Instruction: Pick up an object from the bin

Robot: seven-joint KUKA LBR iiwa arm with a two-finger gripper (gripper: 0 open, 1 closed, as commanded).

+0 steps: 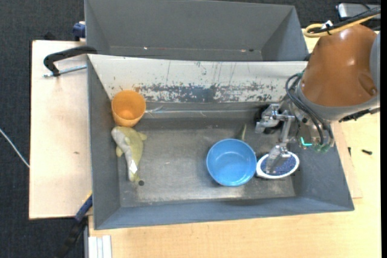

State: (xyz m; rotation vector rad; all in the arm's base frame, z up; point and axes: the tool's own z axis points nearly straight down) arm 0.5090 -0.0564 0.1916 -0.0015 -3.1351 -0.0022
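The pincer [282, 153] hangs over a small white-rimmed, dark-blue dish [291, 167] in the bin's [181, 205] near right corner. I cannot tell whether it is spread. The dish is likely light, stiff and slippery; grip its rim.

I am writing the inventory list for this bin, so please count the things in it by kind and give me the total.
Orange cup: 1
Blue bowl: 1
Small white-rimmed dish, dark blue inside, under the pincer: 1
Pale soft toy: 1
Thin greenish thing behind the blue bowl: 1
Total: at least 5
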